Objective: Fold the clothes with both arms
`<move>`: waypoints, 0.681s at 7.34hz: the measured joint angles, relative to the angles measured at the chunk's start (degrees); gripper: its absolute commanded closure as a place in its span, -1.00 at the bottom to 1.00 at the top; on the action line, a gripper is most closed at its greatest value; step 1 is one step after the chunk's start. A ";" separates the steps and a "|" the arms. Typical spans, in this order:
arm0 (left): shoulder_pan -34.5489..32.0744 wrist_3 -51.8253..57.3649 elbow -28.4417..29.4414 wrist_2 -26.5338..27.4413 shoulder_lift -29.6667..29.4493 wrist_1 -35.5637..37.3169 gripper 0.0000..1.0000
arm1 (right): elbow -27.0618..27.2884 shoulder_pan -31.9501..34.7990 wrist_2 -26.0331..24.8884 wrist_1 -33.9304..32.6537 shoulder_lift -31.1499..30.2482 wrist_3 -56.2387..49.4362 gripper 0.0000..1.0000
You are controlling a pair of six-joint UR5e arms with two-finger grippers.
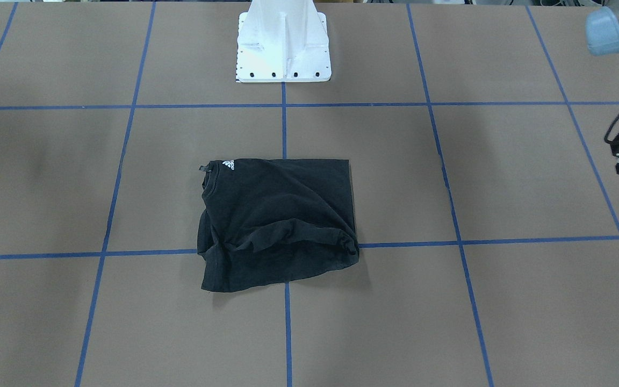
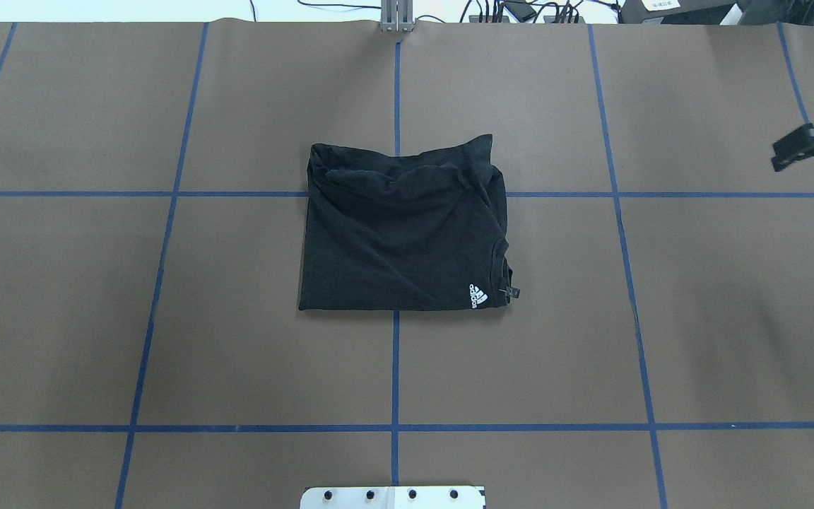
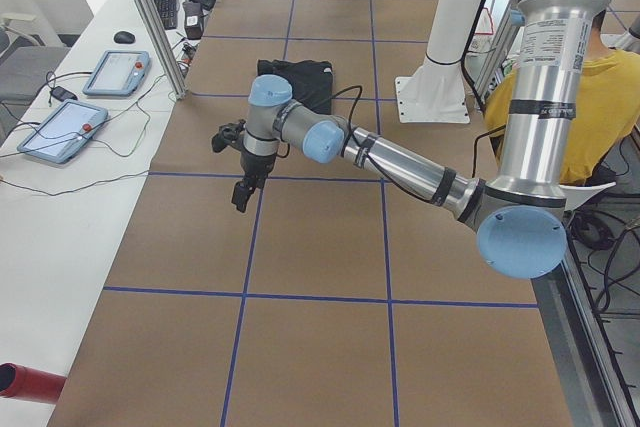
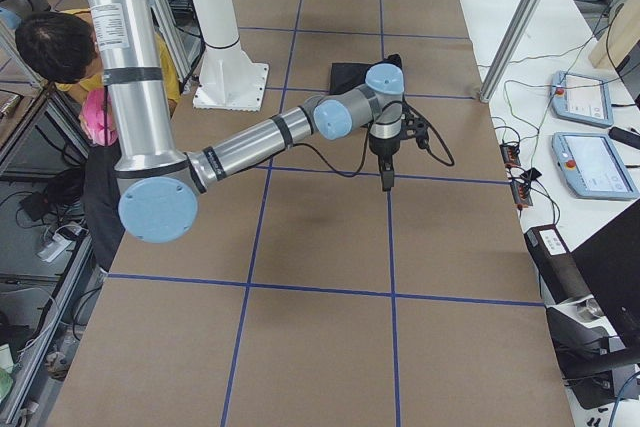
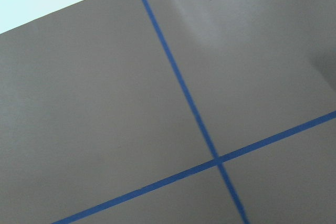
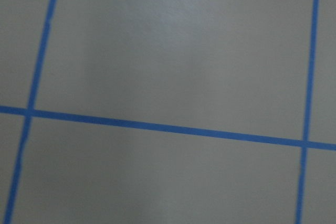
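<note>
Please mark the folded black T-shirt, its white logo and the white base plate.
Folded black fabric T-shirt (image 2: 393,240): overhead view, middle of the top layer.
Small white printed logo (image 2: 478,295): overhead view, its centre.
White metal base plate (image 1: 309,64): front-facing view, flat foot above the bolt holes.

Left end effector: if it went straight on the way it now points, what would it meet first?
The left end effector points down at the brown table paper, near a blue tape crossing; probably it would meet that paper first. The T-shirt lies well apart from it.
</note>
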 measured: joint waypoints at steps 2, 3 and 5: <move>-6.06 9.30 3.09 -3.08 1.25 2.79 -1.00 | -1.57 9.56 6.28 -0.11 -7.96 -15.39 -1.00; -8.57 12.77 3.89 -7.13 3.05 4.03 -1.00 | -1.60 13.14 7.24 -0.21 -11.82 -18.90 -1.00; -10.90 15.25 3.90 -14.43 8.55 5.38 -1.00 | -0.13 16.82 6.65 0.00 -17.63 -19.82 -1.00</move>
